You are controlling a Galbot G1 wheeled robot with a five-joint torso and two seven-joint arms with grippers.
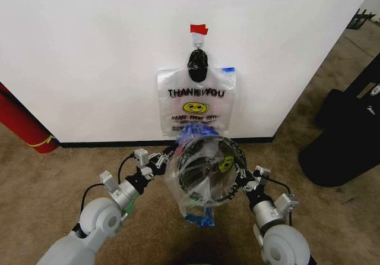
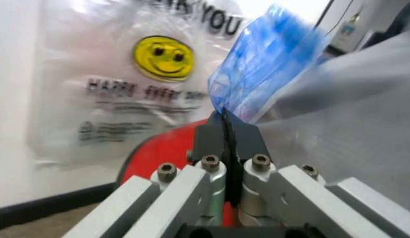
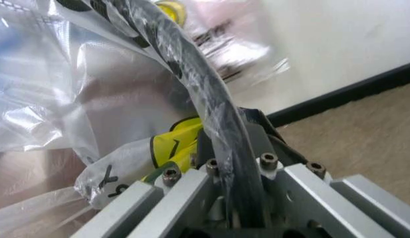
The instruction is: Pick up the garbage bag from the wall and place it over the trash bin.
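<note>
My left gripper [image 2: 226, 119] is pinched tight, its two black fingers [image 2: 210, 139] pressed together on the blue handle strip of a garbage bag [image 2: 271, 64] that fans up out of them. In the head view that left gripper [image 1: 168, 154] sits at the far-left edge of the trash bin [image 1: 209, 165], and the bag [image 1: 189, 185] I'm holding is draped over and around the bin's round black rim, clear plastic sagging down its front with a bit of blue at the bottom.

My right gripper [image 1: 242, 179] is over on the bin's right side. From its own wrist camera, the right gripper [image 3: 234, 144] is closed on the bag's thin film beside the bin's black rim [image 3: 191, 74] (the yellow smiley print is crumpled just beside my fingers [image 3: 258, 131]). So both hands have plastic, one at the handle, one beside the rim.

Straight ahead, another bag [image 1: 194, 103] with "THANK YOU" lettering hangs flat on the wall [image 1: 89, 51], hooked at a black clip [image 1: 198, 60] under a piece of red tape [image 1: 198, 29]. Black baseboard [image 1: 107, 144] runs along the bottom of the wall. A red cylinder [image 1: 21, 122] leans at the far left, and a large black case [image 1: 344, 140] sits on the carpet [image 1: 47, 176] to my right.
</note>
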